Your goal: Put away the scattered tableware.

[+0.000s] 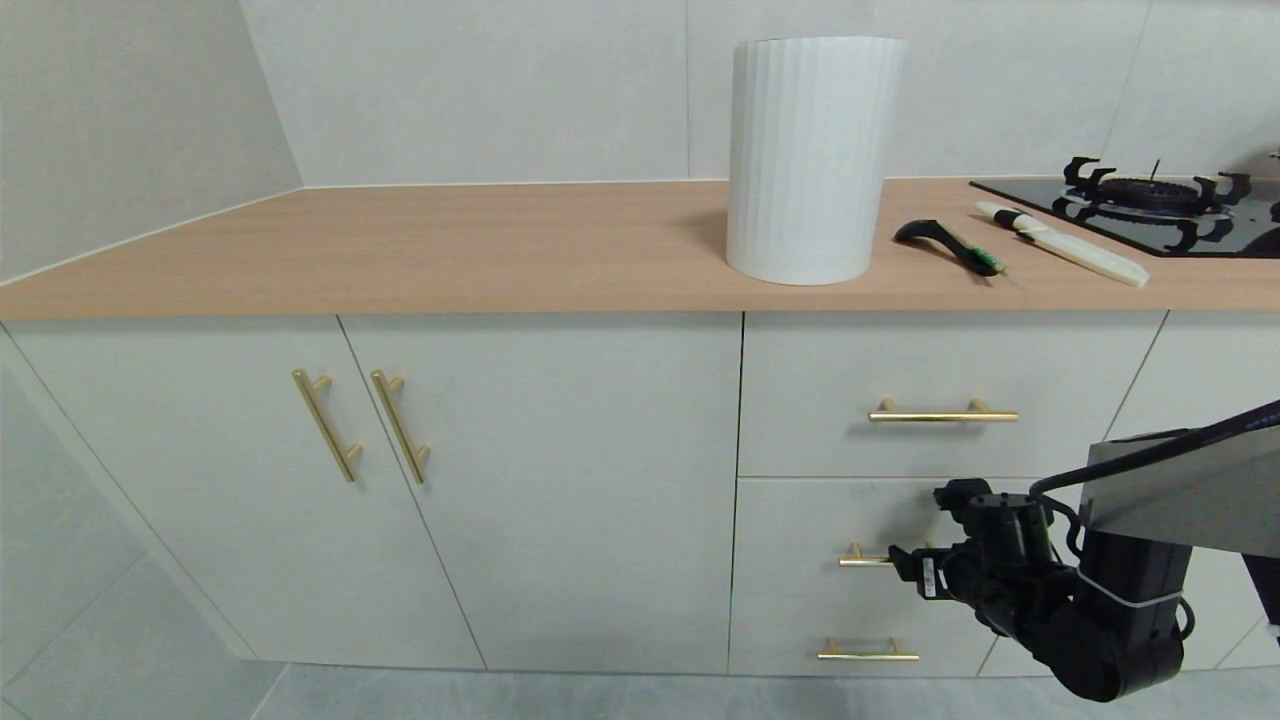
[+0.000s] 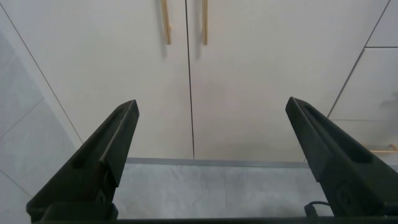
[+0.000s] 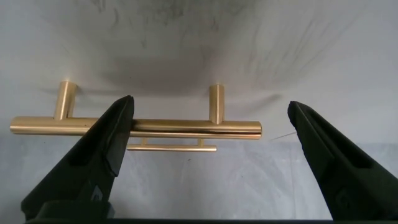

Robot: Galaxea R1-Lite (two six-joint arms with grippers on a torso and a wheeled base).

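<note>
The right hand (image 3: 210,107) is low before the drawers, with its fingers wide apart and nothing held between them. Just in front of it is the brass handle (image 3: 186,129) of the middle drawer (image 1: 800,540). The bar lies across the gap of the fingers, and I cannot tell whether it touches them. The left hand (image 2: 211,106) is wide open too and empty, and it faces the lower part of two cupboard doors (image 2: 249,74), close to the floor (image 2: 205,186). Higher up, on the wooden table (image 1: 400,250), stands a tall white ribbed container (image 1: 810,160). Near it, on its right side, lies a black tool (image 1: 950,245) with a green tip, and just beside this a white knife (image 1: 1060,250). Behind the knife is a black gas hob (image 1: 1150,205).
</note>
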